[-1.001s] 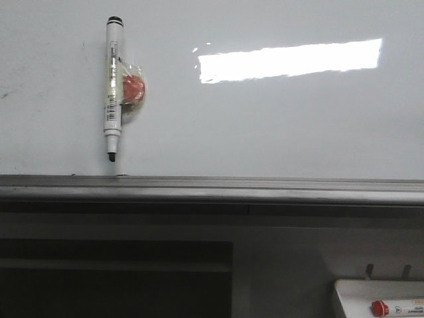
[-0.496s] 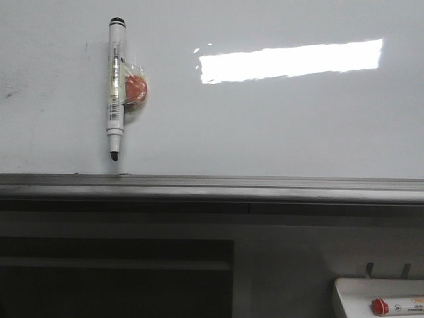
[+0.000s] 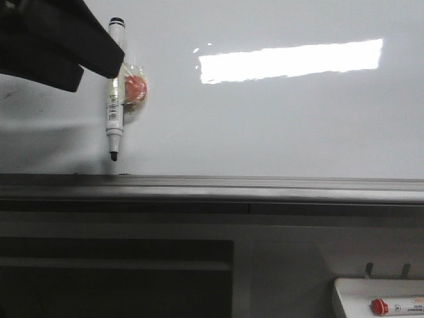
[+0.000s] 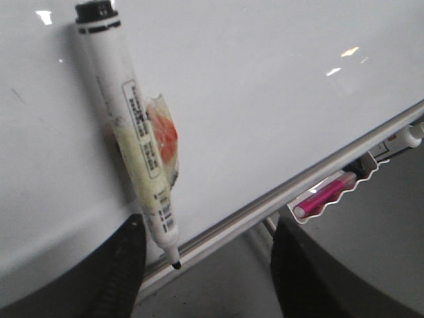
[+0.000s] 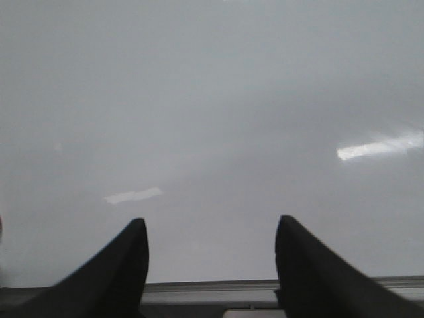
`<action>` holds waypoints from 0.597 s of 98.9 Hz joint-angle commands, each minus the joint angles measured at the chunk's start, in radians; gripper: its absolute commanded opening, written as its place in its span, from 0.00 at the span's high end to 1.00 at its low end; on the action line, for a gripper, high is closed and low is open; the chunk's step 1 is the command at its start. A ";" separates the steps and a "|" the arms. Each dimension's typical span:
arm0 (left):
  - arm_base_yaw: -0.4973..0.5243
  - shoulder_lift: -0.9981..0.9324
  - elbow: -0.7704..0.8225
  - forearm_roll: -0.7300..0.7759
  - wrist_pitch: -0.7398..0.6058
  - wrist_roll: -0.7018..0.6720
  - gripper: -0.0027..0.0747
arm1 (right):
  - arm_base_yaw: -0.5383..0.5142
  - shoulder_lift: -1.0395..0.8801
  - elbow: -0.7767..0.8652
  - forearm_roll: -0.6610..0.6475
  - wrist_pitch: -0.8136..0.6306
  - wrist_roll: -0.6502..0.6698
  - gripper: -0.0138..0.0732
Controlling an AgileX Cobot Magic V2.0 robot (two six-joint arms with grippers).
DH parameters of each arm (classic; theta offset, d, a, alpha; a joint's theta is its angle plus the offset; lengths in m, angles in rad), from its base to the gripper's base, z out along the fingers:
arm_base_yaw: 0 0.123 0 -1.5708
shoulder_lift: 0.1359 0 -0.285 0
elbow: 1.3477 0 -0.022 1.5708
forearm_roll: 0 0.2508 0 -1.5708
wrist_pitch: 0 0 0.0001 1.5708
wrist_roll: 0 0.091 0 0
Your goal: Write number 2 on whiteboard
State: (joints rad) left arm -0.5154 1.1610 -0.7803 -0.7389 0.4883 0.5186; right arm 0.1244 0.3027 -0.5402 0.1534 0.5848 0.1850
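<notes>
Front view shows the big white whiteboard (image 3: 278,119) filling most of what I see, with its grey metal rail (image 3: 212,189) along the bottom. No number 2 shows on it; the board looks bare of lines. A bright strip of light (image 3: 290,59) shines on the board.

My left arm (image 3: 50,40) is a dark shape in the top left corner, just in front of the board. My left claw (image 4: 205,265) is spread wide, holding nothing, and the tip of the white marker (image 4: 129,126) hangs between its two fingers. My right claw (image 5: 211,265) is spread wide too, facing bare board.

The marker hangs upright on the board, black tip down, just above the rail. A red blob (image 3: 134,89) in clear tape sticks to its side.

Low on the right is a small white tray (image 3: 377,298) with a red-capped marker (image 3: 391,307) lying in it.
</notes>
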 commanded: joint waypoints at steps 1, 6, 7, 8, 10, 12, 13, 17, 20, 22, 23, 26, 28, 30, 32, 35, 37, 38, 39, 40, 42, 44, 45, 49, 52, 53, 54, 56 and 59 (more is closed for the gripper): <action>-0.014 0.020 -0.037 -0.027 -0.089 0.003 0.48 | -0.005 0.015 -0.034 0.020 -0.060 -0.012 0.41; -0.014 0.163 -0.042 -0.027 -0.175 0.003 0.99 | -0.005 0.015 -0.069 0.200 -0.050 -0.190 0.41; -0.014 0.160 -0.044 -0.027 -0.172 0.003 0.99 | -0.005 0.015 -0.069 0.213 -0.049 -0.207 0.41; -0.016 0.158 -0.044 -0.027 -0.169 0.005 0.99 | -0.005 0.015 -0.075 0.226 -0.047 -0.225 0.41; -0.016 0.156 -0.052 -0.027 -0.155 0.008 0.99 | -0.005 0.015 -0.085 0.270 -0.041 -0.283 0.41; -0.022 0.150 -0.060 -0.027 -0.138 0.016 0.99 | -0.005 0.015 -0.096 0.319 -0.034 -0.347 0.41; -0.027 0.146 -0.063 -0.027 -0.125 0.028 0.99 | -0.005 0.015 -0.099 0.355 -0.029 -0.369 0.41; -0.041 0.133 -0.084 -0.027 -0.089 0.073 0.99 | -0.005 0.017 -0.121 0.448 -0.012 -0.515 0.41; -0.061 0.117 -0.100 -0.027 -0.049 0.138 0.99 | -0.005 0.024 -0.136 0.542 0.015 -0.618 0.41; -0.077 0.106 -0.116 -0.027 -0.023 0.184 0.99 | -0.005 0.033 -0.153 0.596 0.039 -0.718 0.41; -0.082 0.102 -0.120 -0.027 -0.015 0.200 0.99 | -0.005 0.033 -0.153 0.612 0.048 -0.742 0.41; -0.106 0.085 -0.136 -0.027 0.019 0.269 0.99 | -0.005 0.052 -0.175 0.674 0.086 -0.831 0.41; -0.125 0.072 -0.147 -0.025 0.043 0.324 0.99 | -0.005 0.066 -0.184 0.711 0.118 -0.891 0.41; -0.144 0.060 -0.158 -0.021 0.067 0.378 0.99 | -0.005 0.077 -0.198 0.741 0.154 -0.945 0.41; -0.164 0.047 -0.167 -0.013 0.089 0.429 0.99 | -0.005 0.094 -0.213 0.766 0.191 -0.977 0.41; -0.190 0.029 -0.178 0.003 0.117 0.493 0.99 | -0.005 0.125 -0.234 0.790 0.242 -1.050 0.41; -0.210 0.018 -0.185 0.017 0.138 0.538 0.99 | -0.005 0.139 -0.250 0.799 0.278 -1.086 0.41; -0.217 0.014 -0.188 0.027 0.143 0.552 0.99 | -0.005 0.152 -0.261 0.802 0.289 -1.096 0.41; -0.230 0.006 -0.192 0.033 0.155 0.578 0.99 | -0.005 0.159 -0.267 0.805 0.309 -1.106 0.41; -0.236 0.003 -0.194 0.045 0.160 0.591 0.99 | -0.005 0.172 -0.277 0.807 0.319 -1.124 0.41; -0.254 -0.006 -0.197 0.057 0.174 0.626 0.99 | -0.003 0.190 -0.287 0.812 0.342 -1.148 0.41; -0.271 -0.015 -0.199 0.075 0.182 0.657 0.99 | 0.003 0.201 -0.302 0.815 0.353 -1.166 0.41; -0.276 -0.018 -0.201 0.088 0.182 0.666 0.99 | 0.006 0.212 -0.310 0.818 0.353 -1.171 0.41; -0.304 -0.033 -0.202 0.116 0.185 0.703 0.99 | 0.031 0.238 -0.329 0.828 0.341 -1.184 0.41; -0.318 -0.042 -0.202 0.140 0.185 0.713 0.99 | 0.049 0.254 -0.344 0.838 0.328 -1.189 0.41; -0.324 -0.043 -0.202 0.143 0.182 0.716 0.99 | 0.058 0.258 -0.346 0.841 0.326 -1.192 0.41; -0.327 -0.045 -0.202 0.150 0.182 0.716 0.99 | 0.063 0.266 -0.351 0.841 0.326 -1.200 0.41; -0.334 -0.048 -0.203 0.155 0.180 0.716 0.99 | 0.078 0.277 -0.356 0.843 0.326 -1.216 0.41; -0.340 -0.050 -0.204 0.159 0.180 0.716 0.99 | 0.100 0.293 -0.367 0.843 0.331 -1.236 0.41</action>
State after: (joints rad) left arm -0.8258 1.1404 -0.9476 -0.5899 0.6994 1.1988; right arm 0.1766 0.5402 -0.8483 0.9281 0.9466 -0.9725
